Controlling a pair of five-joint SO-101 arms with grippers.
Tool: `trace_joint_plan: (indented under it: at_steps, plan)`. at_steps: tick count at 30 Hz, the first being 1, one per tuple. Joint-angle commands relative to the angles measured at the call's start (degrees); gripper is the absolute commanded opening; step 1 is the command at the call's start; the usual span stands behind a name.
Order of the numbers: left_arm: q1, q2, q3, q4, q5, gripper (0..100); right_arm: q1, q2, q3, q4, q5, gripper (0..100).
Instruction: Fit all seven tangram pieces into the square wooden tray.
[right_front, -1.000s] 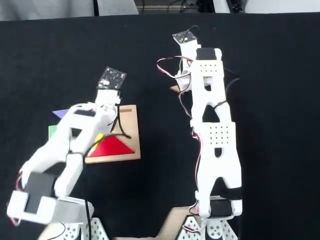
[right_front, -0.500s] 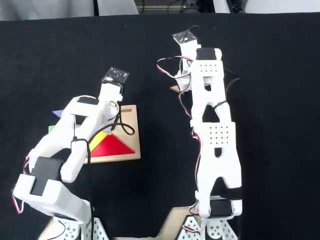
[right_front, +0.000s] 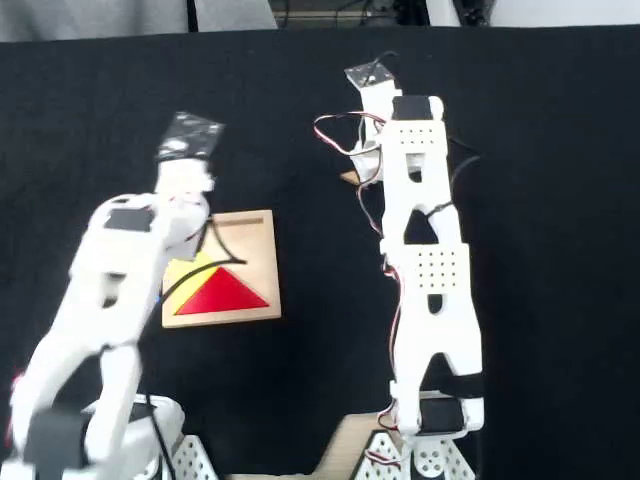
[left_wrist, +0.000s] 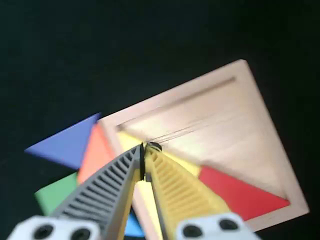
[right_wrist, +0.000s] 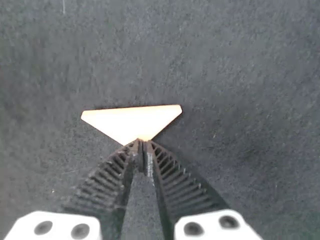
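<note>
So the right gripper (right_wrist: 143, 145) is pressed together, tips at the apex of the pale triangle (right_wrist: 132, 119), long edge crosswise beyond, and the wooden tray (right_front: 255, 232) sits around 8 o'clock from it, under the left gripper (left_wrist: 144, 150), also closed.

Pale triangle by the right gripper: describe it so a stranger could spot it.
On the black table, look away from the wooden tray to the right gripper. The pale triangle lies flat at its closed tips, one corner toward them. It is plain cream and alone, while the other pieces are coloured and cluster at the tray.
</note>
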Motion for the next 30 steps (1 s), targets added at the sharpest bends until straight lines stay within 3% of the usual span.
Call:
trace_joint_plan:
  at_steps: [1, 8, 13, 20, 30]
  plan:
    - [-6.1, -12.6, 5.3, 0.3, 0.3, 3, -0.9, -1.0, -8.7, 5.9, -0.7, 1.1]
    - [-19.6, -25.2, 18.2, -0.2, -0.6, 3, -0.6, -3.3, -10.6, 6.2, -4.4, 1.0]
    - [-23.3, -26.2, 24.3, -0.5, -3.6, 3, -0.4, -9.7, -5.1, 6.2, -4.7, 1.0]
    - [-24.7, -26.5, 34.3, -9.9, -2.6, 3, -0.9, -30.3, 17.1, 6.0, -4.4, 1.0]
    - [-28.4, -26.6, 34.2, -10.3, -1.0, 3, -5.4, -57.5, 47.6, 5.0, -4.0, 1.1]
